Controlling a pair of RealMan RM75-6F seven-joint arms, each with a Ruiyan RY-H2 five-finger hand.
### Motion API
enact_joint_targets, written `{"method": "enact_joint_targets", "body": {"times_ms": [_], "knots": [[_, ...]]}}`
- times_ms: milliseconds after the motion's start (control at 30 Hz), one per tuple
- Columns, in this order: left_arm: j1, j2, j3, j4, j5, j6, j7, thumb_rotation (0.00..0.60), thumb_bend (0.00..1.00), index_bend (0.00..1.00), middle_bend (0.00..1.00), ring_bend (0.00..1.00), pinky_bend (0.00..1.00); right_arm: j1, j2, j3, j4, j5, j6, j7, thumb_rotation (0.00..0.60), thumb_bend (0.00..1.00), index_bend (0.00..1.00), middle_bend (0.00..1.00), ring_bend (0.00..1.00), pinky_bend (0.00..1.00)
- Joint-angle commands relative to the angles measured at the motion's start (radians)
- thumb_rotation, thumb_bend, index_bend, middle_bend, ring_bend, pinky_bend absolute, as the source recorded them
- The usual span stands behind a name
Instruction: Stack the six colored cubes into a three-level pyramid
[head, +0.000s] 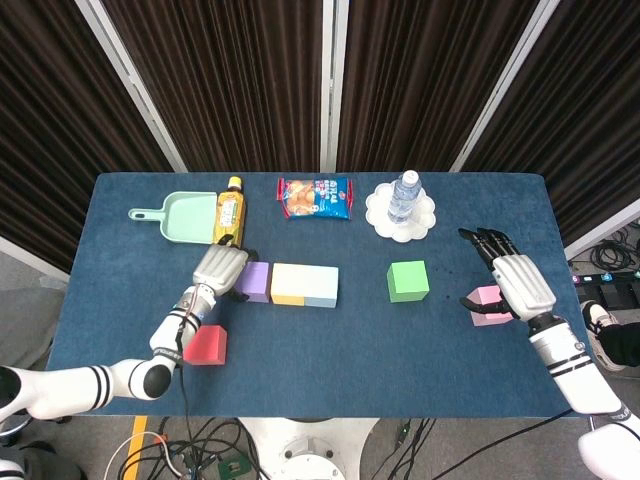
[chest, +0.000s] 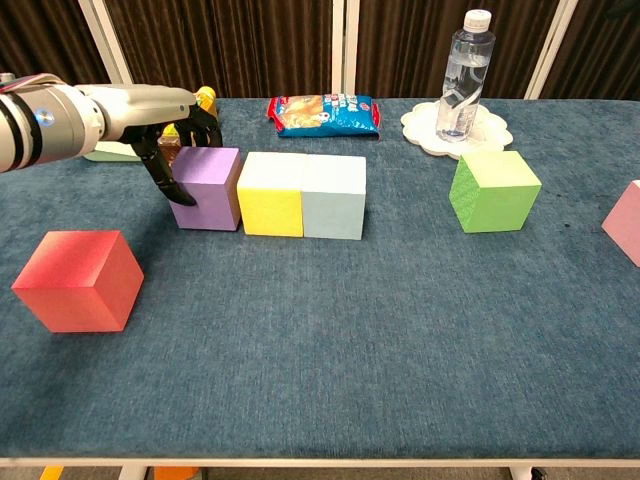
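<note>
Purple cube (chest: 206, 186) flanked by curled left hand (chest: 165, 125) fingers, nudged flush against yellow cube (chest: 271, 194) for base row; right hand (head: 510, 275) splayed over pink cube (head: 490, 305).

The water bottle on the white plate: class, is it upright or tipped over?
Upright. The water bottle stands on the white plate, cap at the top.

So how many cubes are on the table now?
6: purple cube, yellow cube and light blue cube in a row; red cube front left; green cube right of centre; pink cube under the right hand.
</note>
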Motion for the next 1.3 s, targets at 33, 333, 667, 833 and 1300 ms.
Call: {"method": "enact_joint_targets", "body": {"times_ms": [33,333,667,833,1300], "knots": [[-0.004,-0.001,-0.003,-0.001,-0.006,-0.002,-0.001,0.600,0.12,0.34,0.42,0.32,0.10,-0.001,0.000,0.000,-0.001,0.000,0.001,0.000,0.600,0.10,0.00,0.11,0.00,0.00],[-0.017,-0.014,-0.004,0.012,-0.025,-0.012,0.001,0.600,0.12,0.33,0.42,0.32,0.10,-0.004,0.001,0.000,0.003,0.001,0.002,0.004,0.600,0.10,0.00,0.11,0.00,0.00],[-0.029,-0.024,-0.004,0.015,-0.039,-0.012,0.007,0.600,0.12,0.32,0.42,0.32,0.10,-0.007,0.001,0.000,0.008,0.002,0.003,0.011,0.600,0.10,0.00,0.11,0.00,0.00],[-0.035,-0.029,-0.004,0.015,-0.043,-0.011,0.011,0.600,0.12,0.32,0.42,0.32,0.10,-0.009,0.002,-0.001,0.009,0.002,0.004,0.013,0.600,0.10,0.00,0.11,0.00,0.00],[-0.050,-0.040,-0.004,0.022,-0.069,-0.005,0.029,0.600,0.12,0.32,0.42,0.32,0.10,-0.015,0.005,-0.002,0.012,0.000,0.009,0.022,0.600,0.10,0.00,0.11,0.00,0.00]]}}
